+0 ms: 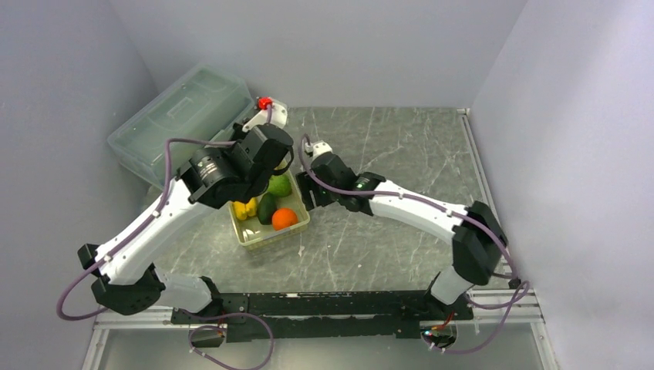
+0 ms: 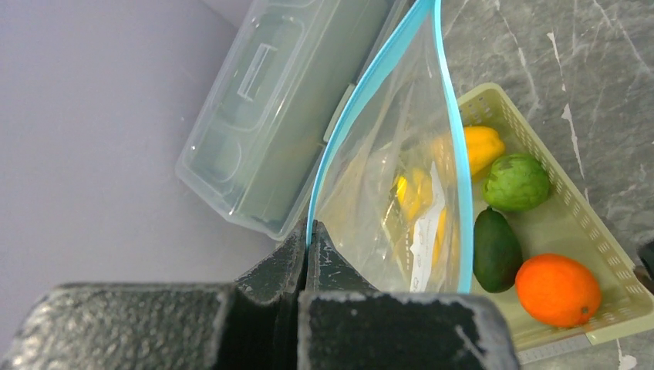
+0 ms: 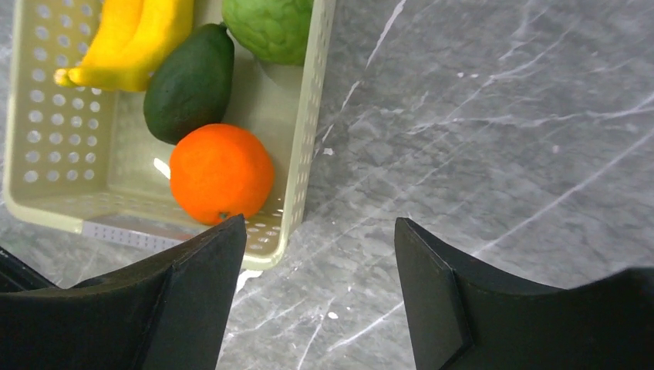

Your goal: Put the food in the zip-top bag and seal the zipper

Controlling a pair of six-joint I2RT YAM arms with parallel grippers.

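From above, the left arm (image 1: pixel 166 208) reaches over the far-left corner of the basket (image 1: pixel 266 237). Its wrist covers its jaws, so their state cannot be read in this view. The right arm (image 1: pixel 416 204) stretches in to the basket's right side. The basket sits on the grey marbled desk (image 1: pixel 401 146) and holds all the food: an orange (image 1: pixel 284 219), an avocado (image 1: pixel 267 208), a light green fruit (image 1: pixel 279 186), yellow bananas (image 1: pixel 245 208) and another yellow fruit. A translucent storage box (image 1: pixel 185 116) lies at the far left by the wall. The clear bag cannot be made out from here.

In the left wrist view, the left jaws are pressed fully together on the zipper (image 2: pixel 328 154) at one end of the zip-top bag (image 2: pixel 385 193). The bag is held up over the basket's (image 2: pixel 567 220) left part, beside the storage box (image 2: pixel 278 116). Its mouth gapes — the two teal edges spread apart into a long loop. Yellow shows through the film. Beside the bag, another yellow fruit, the light green fruit (image 2: pixel 517 182), avocado (image 2: pixel 495 250) and orange (image 2: pixel 557 289) lie in the basket.

In the right wrist view, the right jaws stand wide apart with nothing between them. They hang over the basket's (image 3: pixel 305 154) rim and the bare desk (image 3: pixel 501 116) — just beside the orange (image 3: pixel 221 173). The avocado (image 3: pixel 189 83), bananas (image 3: pixel 131 38) and light green fruit (image 3: pixel 270 27) lie further in.
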